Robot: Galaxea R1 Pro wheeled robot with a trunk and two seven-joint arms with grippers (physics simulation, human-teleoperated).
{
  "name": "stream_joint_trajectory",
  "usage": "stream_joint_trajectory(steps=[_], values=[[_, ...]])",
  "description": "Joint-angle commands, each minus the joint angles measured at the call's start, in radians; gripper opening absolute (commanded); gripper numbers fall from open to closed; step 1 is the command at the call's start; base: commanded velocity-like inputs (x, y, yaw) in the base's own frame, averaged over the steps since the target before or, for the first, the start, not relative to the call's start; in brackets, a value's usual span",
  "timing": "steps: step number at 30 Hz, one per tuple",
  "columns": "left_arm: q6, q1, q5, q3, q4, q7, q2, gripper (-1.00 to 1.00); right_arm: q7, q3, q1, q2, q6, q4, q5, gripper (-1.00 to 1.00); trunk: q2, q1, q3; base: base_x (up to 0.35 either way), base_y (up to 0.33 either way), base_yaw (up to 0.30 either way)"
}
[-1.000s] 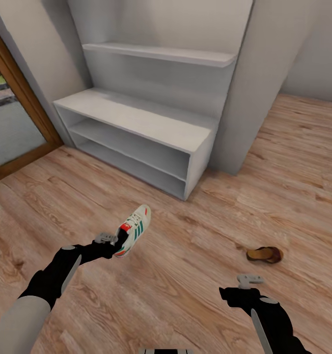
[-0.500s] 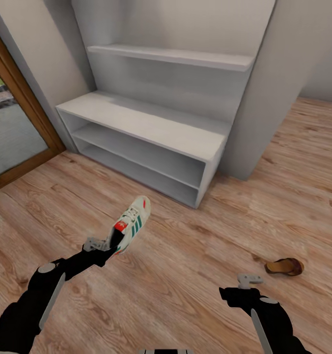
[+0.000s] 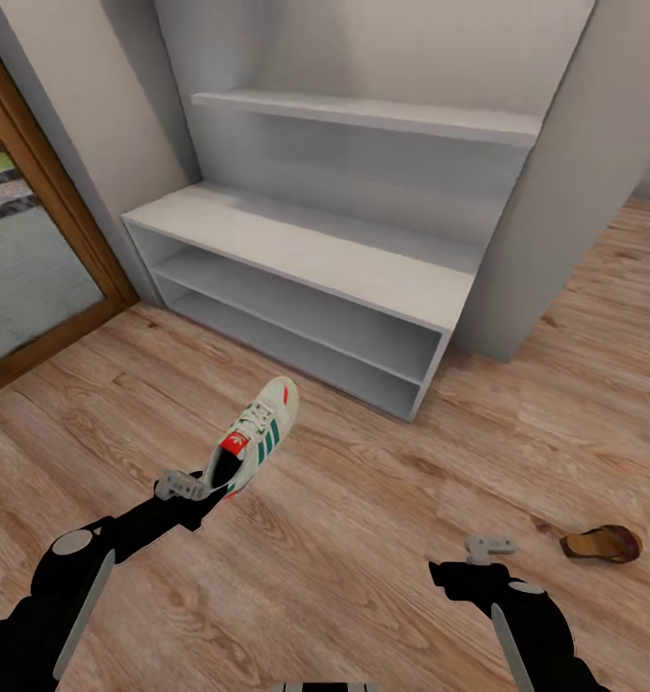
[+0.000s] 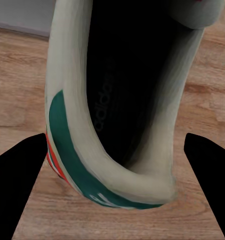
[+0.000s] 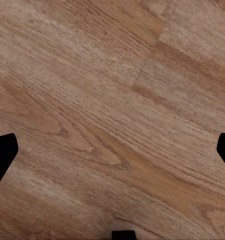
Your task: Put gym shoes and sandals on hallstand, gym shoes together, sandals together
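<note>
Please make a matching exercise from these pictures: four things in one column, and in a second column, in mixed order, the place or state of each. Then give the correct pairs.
Things:
1. cream-white gym shoe with green stripes
2. dark brown leather sandal
3. pale grey-white shoe rack
4. right hand

Places or states:
A. stands against the wall, shelves bare
B. held at its heel by the left hand
C. open, holding nothing, above the wood floor
D. lies on the floor near the right hand

Pairs: 1-B, 2-D, 3-A, 4-C

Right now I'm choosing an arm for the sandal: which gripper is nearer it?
Right. The right gripper hangs just beside the sandal; the left gripper holds the gym shoe far across the floor.
</note>
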Motion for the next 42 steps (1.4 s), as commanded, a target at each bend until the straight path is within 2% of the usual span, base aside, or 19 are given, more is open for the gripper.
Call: stream_joint_trajectory(steps=[1, 19, 42], values=[[0.006, 0.0, 0.0, 0.001, -0.001, -0.005, 0.0, -1.0, 0.001, 0.0, 0.0, 0.0, 0.005, -0.001, -0.001, 1.0, 0.0, 0.0, 0.0, 0.19, 0.318, -0.206], [0.006, 0.0, 0.0, 0.0, -0.001, -0.004, -0.002, -1.0, 0.002, -0.002, 0.0, 0.0, 0.005, -0.001, -0.004, 1.0, 0.0, 0.0, 0.009, 0.168, 0.29, -0.263], [0.005, 0.0, -0.004, 0.003, -0.001, -0.003, -0.003, -1.0, 0.001, -0.002, 0.0, 0.0, 0.005, -0.001, -0.004, 1.0, 0.0, 0.0, 0.02, 0.006, 0.012, -0.269]])
